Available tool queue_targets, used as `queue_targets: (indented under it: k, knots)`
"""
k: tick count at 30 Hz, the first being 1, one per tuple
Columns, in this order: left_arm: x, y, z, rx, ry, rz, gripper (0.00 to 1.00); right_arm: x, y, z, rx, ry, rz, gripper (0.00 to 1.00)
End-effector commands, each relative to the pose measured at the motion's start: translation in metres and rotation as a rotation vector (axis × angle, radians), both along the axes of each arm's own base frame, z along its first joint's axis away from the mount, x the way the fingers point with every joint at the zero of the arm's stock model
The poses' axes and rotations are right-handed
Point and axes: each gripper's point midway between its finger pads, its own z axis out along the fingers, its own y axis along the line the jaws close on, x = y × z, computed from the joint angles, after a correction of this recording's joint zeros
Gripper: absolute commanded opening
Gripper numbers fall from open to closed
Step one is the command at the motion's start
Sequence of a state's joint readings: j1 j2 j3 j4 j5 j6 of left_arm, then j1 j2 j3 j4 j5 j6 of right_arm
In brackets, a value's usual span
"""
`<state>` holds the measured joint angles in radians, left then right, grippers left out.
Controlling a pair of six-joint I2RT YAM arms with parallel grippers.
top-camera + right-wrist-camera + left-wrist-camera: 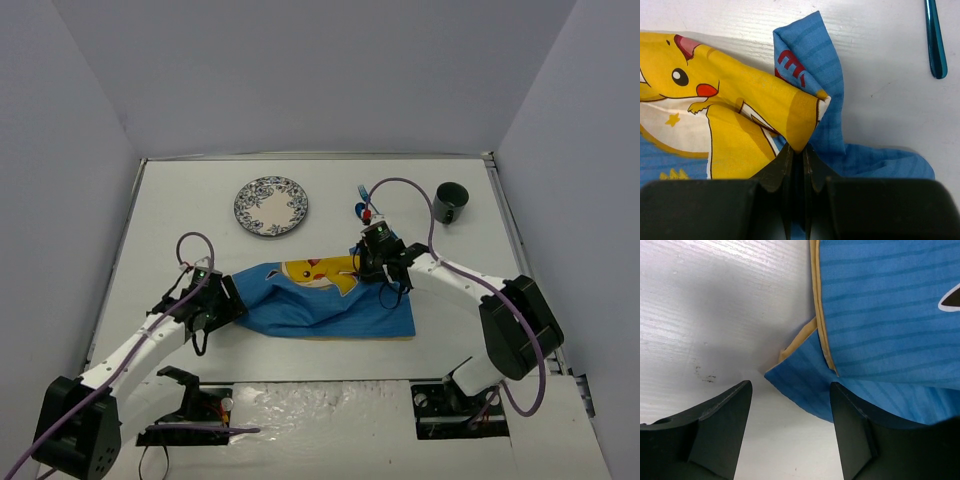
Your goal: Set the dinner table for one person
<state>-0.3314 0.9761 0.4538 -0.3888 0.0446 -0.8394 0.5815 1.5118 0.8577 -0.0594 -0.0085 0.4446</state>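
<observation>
Nearest the overhead camera, both arm bases sit at the near edge of the dinner table [180, 220], whose white top spreads under everything. A rumpled blue placemat [330, 310] lies mid-table, its long axis running left to right between the two arms. The left gripper [232, 303] reaches low to the mat's left end and the right gripper [372, 265] bends down over its far right part. A plate [271, 206], fork [362, 190] and mug [450, 203] wait further back, apart from the mat.

From the left wrist, the left gripper [790, 395] has its jaws apart, low over the dinner table [715, 300]. The blue placemat [880, 315] has its yellow-backed corner lying just ahead, between the two fingers, not yet pinched. That corner is likely the next thing to grip, so the mat can be pulled flat.

From the right wrist, the right gripper [797, 155] is clamped together on a raised fold of the blue placemat [750, 105], lifting the yellow cartoon figure. Beyond the fold, the fork [935, 40] lies on the bare dinner table [880, 100], clear of the cloth.
</observation>
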Motion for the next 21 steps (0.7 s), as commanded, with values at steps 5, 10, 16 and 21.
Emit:
queue_targets:
  k: [5,10,16,21]
  knots:
    - [0.052,0.003,0.069,0.008,-0.257,0.062,0.6,0.01,0.01,0.006,0.051,-0.018,0.005,0.0]
    - [0.077,0.014,0.087,0.042,-0.316,0.103,0.6,0.011,0.012,0.008,0.056,-0.027,0.017,0.0]
    - [0.106,0.014,0.059,0.092,-0.226,0.09,0.59,0.011,0.01,0.005,0.049,-0.022,0.013,0.0]
    - [0.12,0.013,0.041,0.124,-0.178,0.068,0.56,0.011,0.011,0.007,0.053,-0.025,0.02,0.0]
